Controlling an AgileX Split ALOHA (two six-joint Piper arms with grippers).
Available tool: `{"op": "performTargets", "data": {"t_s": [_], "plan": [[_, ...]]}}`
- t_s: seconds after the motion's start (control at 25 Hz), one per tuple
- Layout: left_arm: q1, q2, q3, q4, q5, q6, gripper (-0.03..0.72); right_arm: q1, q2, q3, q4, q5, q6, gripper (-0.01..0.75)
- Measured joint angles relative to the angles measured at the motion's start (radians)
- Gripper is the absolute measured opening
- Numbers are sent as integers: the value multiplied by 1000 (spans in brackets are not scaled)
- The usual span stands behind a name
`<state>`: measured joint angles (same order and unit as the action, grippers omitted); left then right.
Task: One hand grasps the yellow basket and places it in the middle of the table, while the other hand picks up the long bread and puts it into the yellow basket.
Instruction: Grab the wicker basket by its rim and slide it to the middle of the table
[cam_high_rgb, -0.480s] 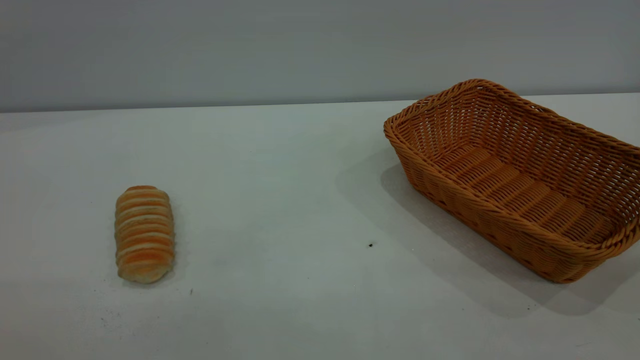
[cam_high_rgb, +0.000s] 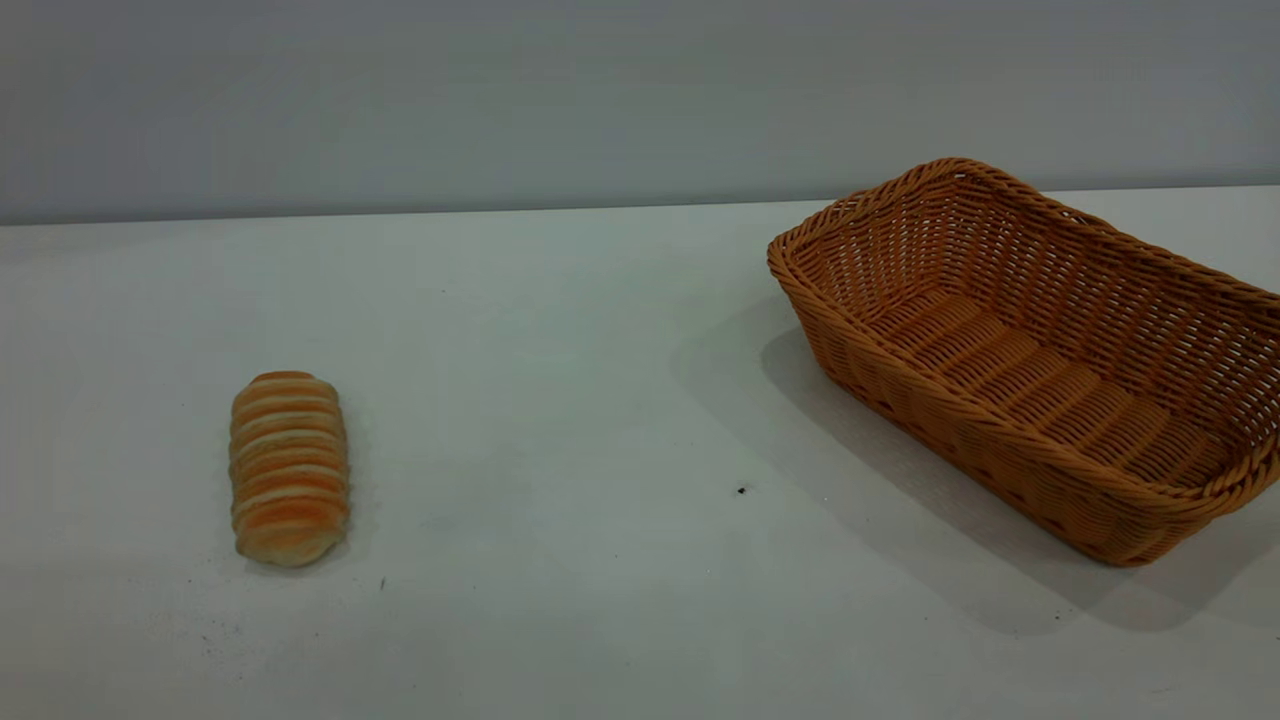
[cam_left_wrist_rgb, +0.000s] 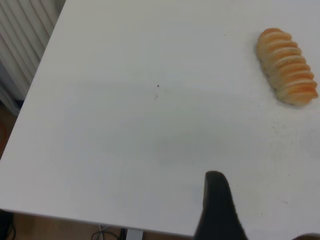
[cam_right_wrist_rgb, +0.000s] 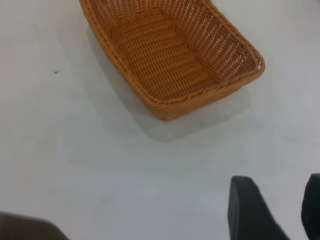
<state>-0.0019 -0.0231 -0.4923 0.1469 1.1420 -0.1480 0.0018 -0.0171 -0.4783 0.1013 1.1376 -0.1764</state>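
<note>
The yellow basket (cam_high_rgb: 960, 440) stands empty at the right of the white table (cam_high_rgb: 600, 400), angled, with part of it past the picture's right edge. The long bread (cam_high_rgb: 290, 468) lies at the left, lengthwise toward the front. Neither gripper shows in the exterior view. In the left wrist view my left gripper (cam_left_wrist_rgb: 262, 222) is open and empty above bare table, well short of the bread (cam_left_wrist_rgb: 287, 66). In the right wrist view my right gripper (cam_right_wrist_rgb: 280, 202) is open and empty above bare table, a good way from the basket (cam_right_wrist_rgb: 160, 55).
A small dark speck (cam_high_rgb: 741, 490) lies on the table between bread and basket. The left wrist view shows the table's edge (cam_left_wrist_rgb: 100, 220) close to my left gripper, with a white ribbed panel (cam_left_wrist_rgb: 20, 45) beyond the table's side.
</note>
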Motion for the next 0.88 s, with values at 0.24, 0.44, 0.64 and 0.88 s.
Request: {"op": "performTargets", "data": {"t_s": [0.24,0.44,0.64,0.88], "plan": [[0,0,0,0,0,0,559,0,0,0,0,0,0,305],[0,0,0,0,0,0,559,0,0,0,0,0,0,305],[0,0,0,0,0,0,559,0,0,0,0,0,0,305],[-17,0,0,-1,0,0,559,0,0,0,0,0,0,305]]}}
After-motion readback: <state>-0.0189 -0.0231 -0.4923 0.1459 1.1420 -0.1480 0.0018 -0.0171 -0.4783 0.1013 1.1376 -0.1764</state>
